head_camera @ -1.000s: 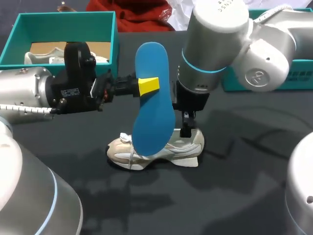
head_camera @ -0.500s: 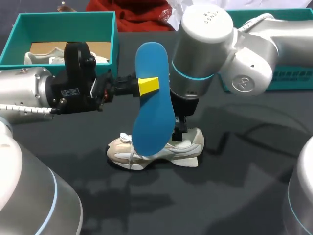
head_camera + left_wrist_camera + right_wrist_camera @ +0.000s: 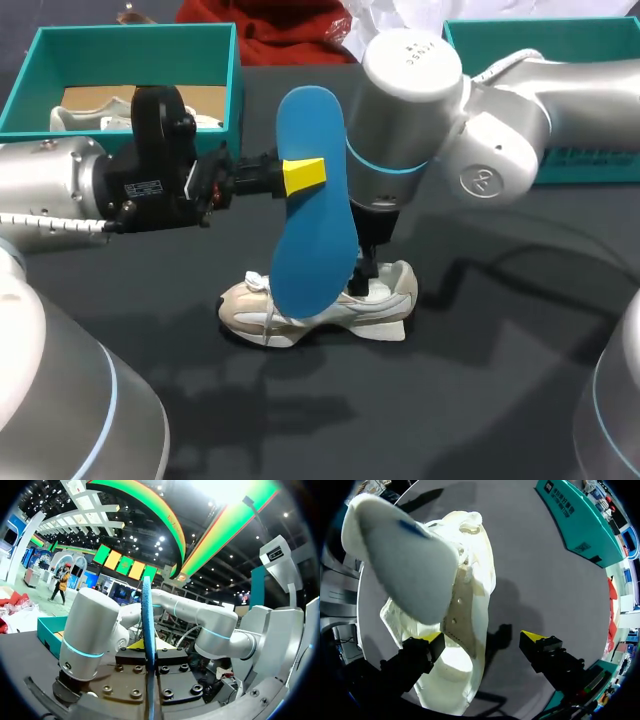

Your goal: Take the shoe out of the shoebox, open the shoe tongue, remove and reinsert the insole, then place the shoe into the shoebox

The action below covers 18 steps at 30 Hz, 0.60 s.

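Observation:
My left gripper [image 3: 303, 175] is shut on a blue insole [image 3: 315, 235] and holds it on edge, hanging above the table. In the left wrist view the insole [image 3: 148, 625] shows edge-on between the fingers. Under it a cream shoe [image 3: 330, 308] lies on the dark table, toe to the left. My right gripper [image 3: 367, 272] hangs straight down at the shoe's heel end. It stands open [image 3: 484, 638], one finger over the shoe [image 3: 465, 605] and the other over bare table. A pale rounded shape close to that camera hides the shoe's front.
A teal shoebox [image 3: 237, 70] stands at the back left with another pale shoe [image 3: 75, 118] and brown card inside. A second teal box [image 3: 560, 40] sits at the back right behind my right arm. The table [image 3: 480, 400] is dark.
My right arm has swung its wrist to the left, closer over the shoe's heel. The left arm and the insole have kept still.

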{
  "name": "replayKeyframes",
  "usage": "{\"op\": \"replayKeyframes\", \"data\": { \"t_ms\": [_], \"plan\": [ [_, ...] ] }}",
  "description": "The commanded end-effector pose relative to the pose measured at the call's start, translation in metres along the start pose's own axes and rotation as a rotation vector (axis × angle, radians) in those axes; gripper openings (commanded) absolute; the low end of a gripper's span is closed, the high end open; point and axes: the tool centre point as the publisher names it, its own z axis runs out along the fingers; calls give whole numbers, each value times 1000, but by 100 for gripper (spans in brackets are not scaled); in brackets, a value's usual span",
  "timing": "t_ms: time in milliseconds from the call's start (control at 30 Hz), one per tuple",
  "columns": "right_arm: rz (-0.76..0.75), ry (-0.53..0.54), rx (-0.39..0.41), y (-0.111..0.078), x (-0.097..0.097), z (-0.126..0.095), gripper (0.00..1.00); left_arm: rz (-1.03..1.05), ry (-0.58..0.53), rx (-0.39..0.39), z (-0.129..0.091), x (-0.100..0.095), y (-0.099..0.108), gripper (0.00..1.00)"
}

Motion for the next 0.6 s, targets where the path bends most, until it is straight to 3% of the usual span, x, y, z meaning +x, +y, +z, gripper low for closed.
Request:
{"op": "replayKeyframes", "data": {
  "t_ms": [33, 200, 267, 367, 533, 600],
  "plan": [
    [0, 11, 31, 7, -3, 8, 98, 1, -17, 4, 8, 7, -3, 0],
    [3, 39, 64, 10, -3, 13, 95, 1, -17, 4, 8, 7, -3, 0],
    [6, 46, 68, 10, -3, 15, 88, 1, -17, 4, 8, 7, -3, 0],
    [9, 54, 72, 11, -3, 17, 65, 1, -17, 4, 8, 7, -3, 0],
    [2, 68, 74, 14, -1, 20, 41, 1, -17, 4, 8, 7, -3, 0],
    [0, 74, 77, 14, 0, 21, 24, 1, -17, 4, 8, 7, -3, 0]
  ]
}}
